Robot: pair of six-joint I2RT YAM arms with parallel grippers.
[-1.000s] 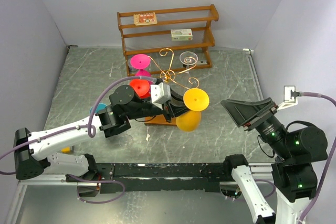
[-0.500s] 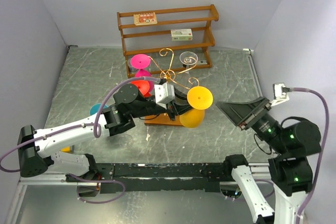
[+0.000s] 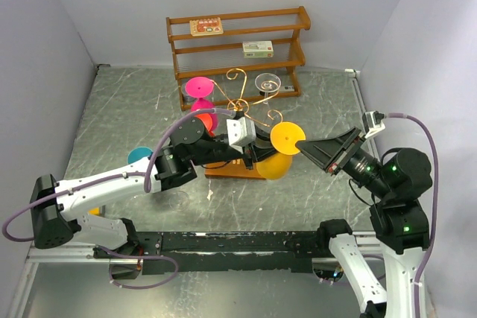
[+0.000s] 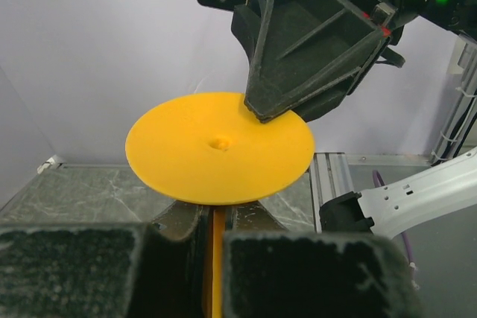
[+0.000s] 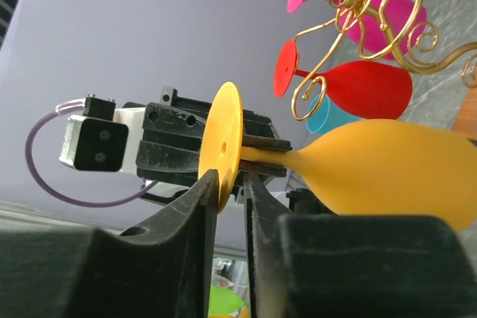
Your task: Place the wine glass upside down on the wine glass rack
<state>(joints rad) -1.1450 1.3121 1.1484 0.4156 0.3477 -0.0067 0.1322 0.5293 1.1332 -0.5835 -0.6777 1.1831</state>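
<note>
The stem of the wine glass (image 4: 218,156) is held pinched between the fingers of the left gripper (image 4: 214,243). The fingers of the right gripper (image 5: 232,184) are set narrowly to either side of the rim of the glass's foot; whether the rim is pressed cannot be told. A second ago that gripper was seen well apart to the right. It has since been swung in, and the glass has been carried slightly rightward.

The glass is seen to be opaque orange-yellow. It is held upside down above the worktop (image 3: 119,109), foot up, bowl just beside the wooden base of the wine glass rack (image 3: 240,106). A pink glass (image 3: 200,87), a red glass (image 3: 198,121) and a clear glass (image 3: 267,82) are carried on that rack.

The printing on the two boxes (image 3: 206,27) on the wooden shelf (image 3: 237,59) is too small to be read.
</note>
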